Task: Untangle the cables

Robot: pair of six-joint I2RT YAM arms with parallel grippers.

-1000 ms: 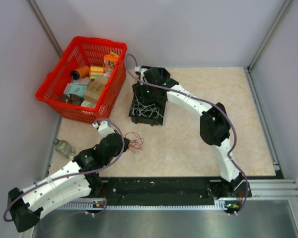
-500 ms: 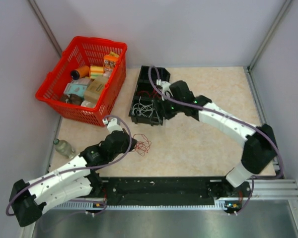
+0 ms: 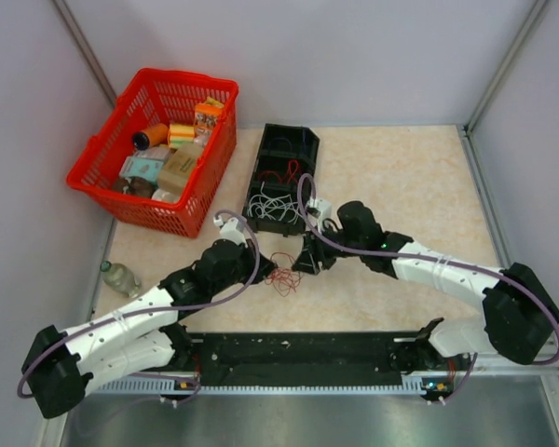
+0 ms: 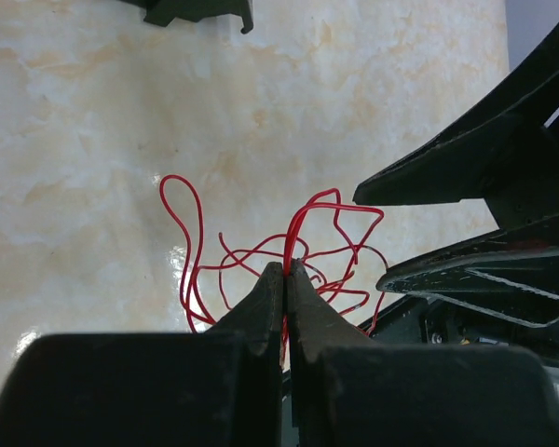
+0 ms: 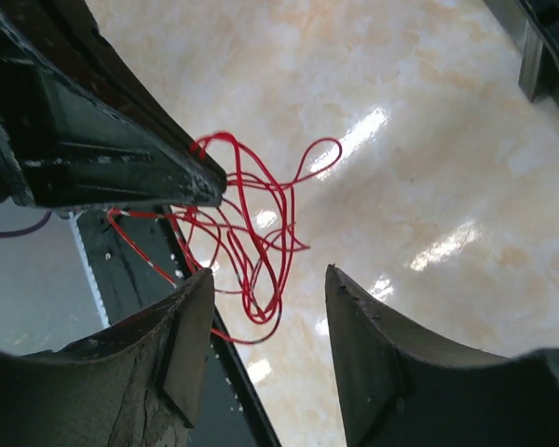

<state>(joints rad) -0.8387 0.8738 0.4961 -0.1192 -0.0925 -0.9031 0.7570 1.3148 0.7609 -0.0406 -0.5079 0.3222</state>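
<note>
Two robot arms meet over a small red wire near the front of the counter, midway through a job of untangling cables. The left jaws are pinched tight on a single strand of the red wire and hold the loose bundle just above the counter. The right jaws stand partly apart on the other side of it. Seen from the right wrist, the lower loops of the red wire hang in the gap between the two fingers, but neither finger appears to grip them.

The bundle looks knotted: several loops cross one another around the held strand, and no end has been drawn free.

Behind the arms a black tray holds the rest of the work. A heap of white wires fills its near compartment and a second red wire lies in the middle one. Whether dark wires lie there too cannot be made out against the black plastic.

By the look of it, the task is at an early stage. One bundle is out of the tray and in hand but not yet pulled apart, and the others appear untouched. A red basket of boxes and tins sits at the far left, well apart from the work.
</note>
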